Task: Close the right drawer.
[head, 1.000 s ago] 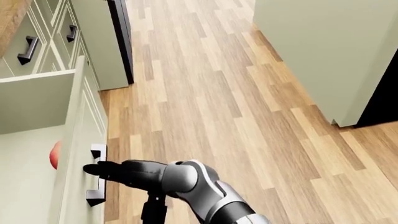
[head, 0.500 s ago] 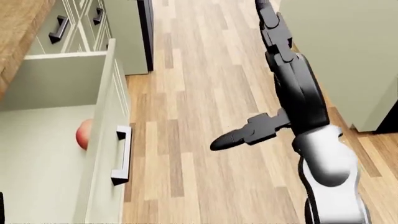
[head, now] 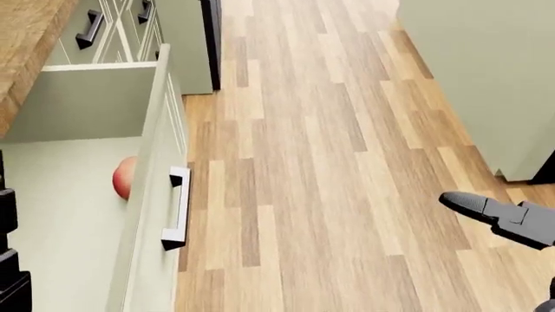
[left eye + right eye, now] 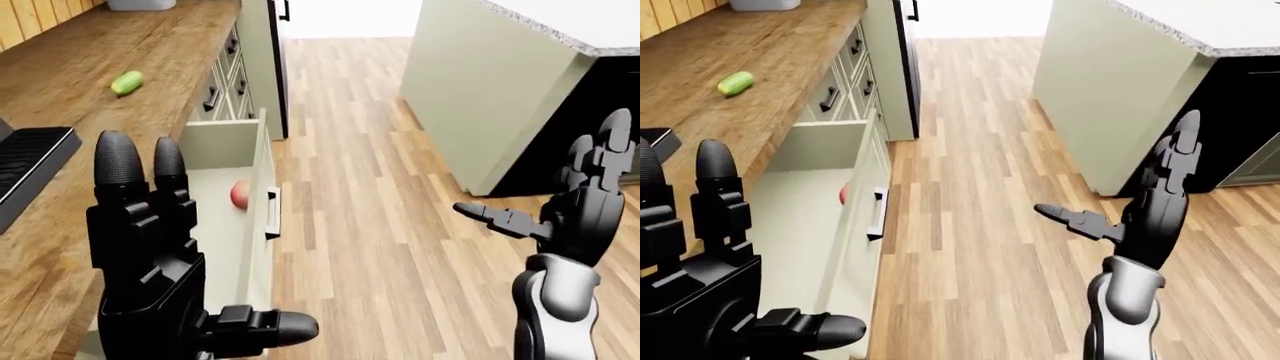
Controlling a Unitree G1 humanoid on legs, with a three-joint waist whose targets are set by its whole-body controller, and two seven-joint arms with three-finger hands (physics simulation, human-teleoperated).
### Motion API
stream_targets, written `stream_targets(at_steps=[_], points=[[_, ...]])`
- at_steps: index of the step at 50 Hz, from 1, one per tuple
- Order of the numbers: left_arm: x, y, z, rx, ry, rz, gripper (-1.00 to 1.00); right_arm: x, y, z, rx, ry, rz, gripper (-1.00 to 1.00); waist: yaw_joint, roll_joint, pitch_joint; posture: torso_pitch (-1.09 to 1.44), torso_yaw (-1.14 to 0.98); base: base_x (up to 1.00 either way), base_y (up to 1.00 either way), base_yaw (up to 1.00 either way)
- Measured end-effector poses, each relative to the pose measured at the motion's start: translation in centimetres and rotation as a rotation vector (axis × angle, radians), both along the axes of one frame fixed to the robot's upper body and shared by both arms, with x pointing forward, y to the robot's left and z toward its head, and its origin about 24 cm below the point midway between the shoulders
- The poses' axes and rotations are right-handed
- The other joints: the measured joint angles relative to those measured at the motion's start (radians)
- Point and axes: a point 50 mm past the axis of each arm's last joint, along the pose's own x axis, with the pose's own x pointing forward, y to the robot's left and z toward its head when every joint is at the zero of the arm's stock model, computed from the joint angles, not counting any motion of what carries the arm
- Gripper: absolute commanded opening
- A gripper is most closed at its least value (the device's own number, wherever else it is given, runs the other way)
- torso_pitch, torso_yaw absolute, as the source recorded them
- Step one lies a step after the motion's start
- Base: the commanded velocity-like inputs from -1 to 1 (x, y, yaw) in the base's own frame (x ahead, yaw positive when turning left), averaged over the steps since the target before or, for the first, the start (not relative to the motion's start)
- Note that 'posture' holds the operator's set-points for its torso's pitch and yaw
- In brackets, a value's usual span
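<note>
The right drawer [image 3: 154, 195] stands pulled out from the pale green cabinets at the left of the head view, its silver bar handle [image 3: 177, 209] facing the floor aisle. A red round fruit [image 3: 124, 177] lies inside it against the front panel. My left hand [image 4: 190, 247] is raised at the bottom left of the left-eye view, fingers spread and holding nothing, above the open drawer. My right hand [image 4: 555, 195] hovers open over the floor at the right, well apart from the handle.
A wooden counter [image 4: 120, 120] runs along the left with a green vegetable [image 4: 127, 82] and a black appliance [image 4: 30, 157] on it. Closed drawers [image 4: 215, 94] sit beyond the open one. A pale green island [image 4: 480, 90] bounds the wood floor aisle [image 4: 350, 195] on the right.
One second ago my right hand was at the drawer handle; it has since come away, swung up, then dropped to the right. The view shifted a little. The drawer stays open.
</note>
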Motion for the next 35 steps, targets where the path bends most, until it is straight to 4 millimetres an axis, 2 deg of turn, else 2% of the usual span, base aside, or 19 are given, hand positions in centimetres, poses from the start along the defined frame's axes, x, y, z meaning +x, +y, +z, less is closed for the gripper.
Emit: stream_targets(at_steps=[9, 17, 28, 35], points=[[0.2, -0.7, 0.5, 0.025, -0.015, -0.025, 1.0, 0.9, 0.4, -0.8, 0.054, 0.038, 0.042, 1.0, 0.0, 0.0, -0.004, 0.0, 0.0, 0.0, 0.0, 0.0], [0.4, -2.7, 1.2, 0.049, -0.028, -0.119, 1.0, 1.0, 0.1, -0.8, 0.096, 0.046, 0.053, 1.0, 0.002, -0.002, -0.007, 0.0, 0.0, 0.0, 0.0, 0.0], [1.4, -5.1, 0.1, 0.079, 0.014, -0.207, 1.0, 1.3, 0.6, -1.1, 0.091, 0.049, 0.086, 1.0, 0.002, -0.003, -0.004, 0.0, 0.0, 0.0, 0.0, 0.0], [1.6, -6.6, 0.2, 0.097, 0.003, -0.265, 1.0, 1.4, 0.6, -1.4, 0.088, 0.057, 0.092, 1.0, 0.003, -0.005, -0.004, 0.0, 0.0, 0.0, 0.0, 0.0]])
